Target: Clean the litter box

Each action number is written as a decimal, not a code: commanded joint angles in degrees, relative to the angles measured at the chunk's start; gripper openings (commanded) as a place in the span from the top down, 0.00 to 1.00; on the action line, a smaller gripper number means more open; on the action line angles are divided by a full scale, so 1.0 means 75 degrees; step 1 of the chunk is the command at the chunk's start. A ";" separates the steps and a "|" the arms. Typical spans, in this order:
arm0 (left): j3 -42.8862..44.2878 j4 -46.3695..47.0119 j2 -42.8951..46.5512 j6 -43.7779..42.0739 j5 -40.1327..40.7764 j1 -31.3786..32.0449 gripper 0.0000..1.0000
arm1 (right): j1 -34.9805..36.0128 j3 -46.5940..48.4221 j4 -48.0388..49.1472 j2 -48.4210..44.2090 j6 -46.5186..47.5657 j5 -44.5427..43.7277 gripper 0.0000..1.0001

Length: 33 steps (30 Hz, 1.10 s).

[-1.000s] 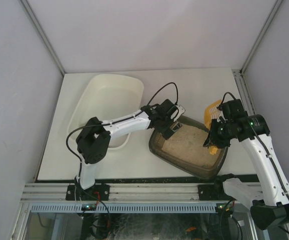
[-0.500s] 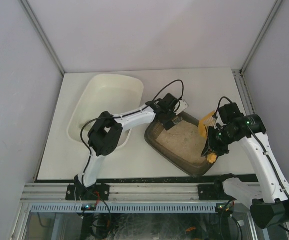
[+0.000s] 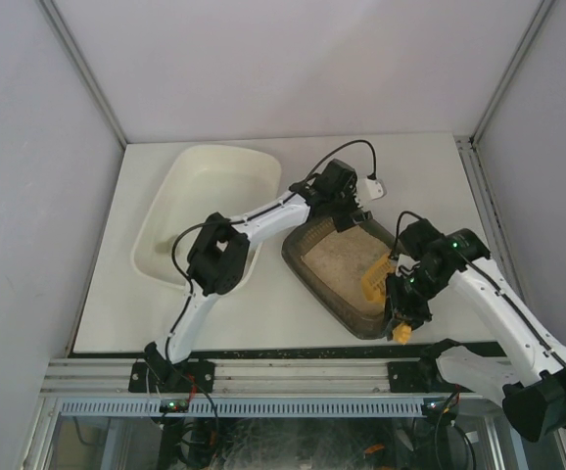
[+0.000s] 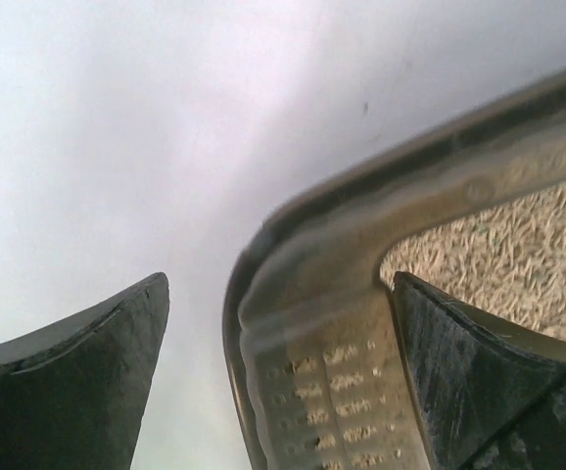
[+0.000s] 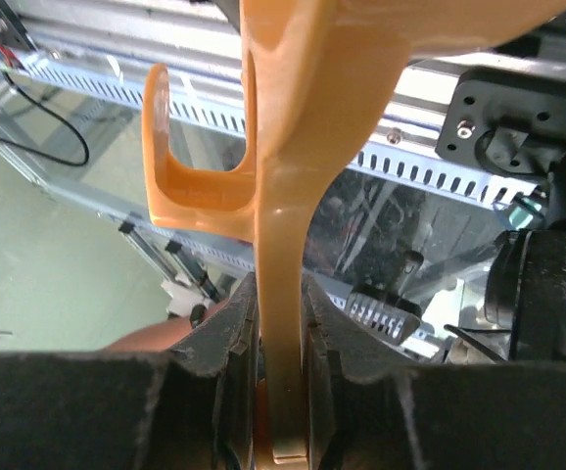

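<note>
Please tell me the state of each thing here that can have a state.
litter box: upright, holds sandy litter.
white tub: upright, a small greyish clump inside.
orange scoop: gripped by its handle, head over the litter.
left gripper: jaws open, straddling the litter box rim.
right gripper: jaws shut on the orange scoop.

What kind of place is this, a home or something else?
Probably a robotics lab cell, not a home: white panels wall in the table, an aluminium rail edges it, and a left arm and right arm work over the litter box.
</note>
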State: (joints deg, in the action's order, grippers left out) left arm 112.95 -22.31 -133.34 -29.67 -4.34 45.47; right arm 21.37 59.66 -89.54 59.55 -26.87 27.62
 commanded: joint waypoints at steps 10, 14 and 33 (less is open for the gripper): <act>0.2812 0.0368 -0.0864 0.1051 -0.0768 -0.0250 0.00 | 0.0678 -0.0448 0.0626 0.0033 -0.0676 0.1244 1.00; 0.3227 -0.0644 -0.0633 0.2716 -0.0548 -0.0633 0.00 | 0.0684 0.0029 0.0343 0.0609 -0.0299 0.1677 1.00; -0.0750 -0.3297 0.2921 0.6885 0.2153 -0.1643 0.00 | -0.0035 0.2949 -0.0272 0.2801 0.0373 -0.1985 1.00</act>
State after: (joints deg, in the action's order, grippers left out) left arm 114.37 -40.73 -116.20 14.66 11.05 33.21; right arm 22.61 76.16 -89.71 78.52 -25.89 25.50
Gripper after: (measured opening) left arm 0.996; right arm 0.177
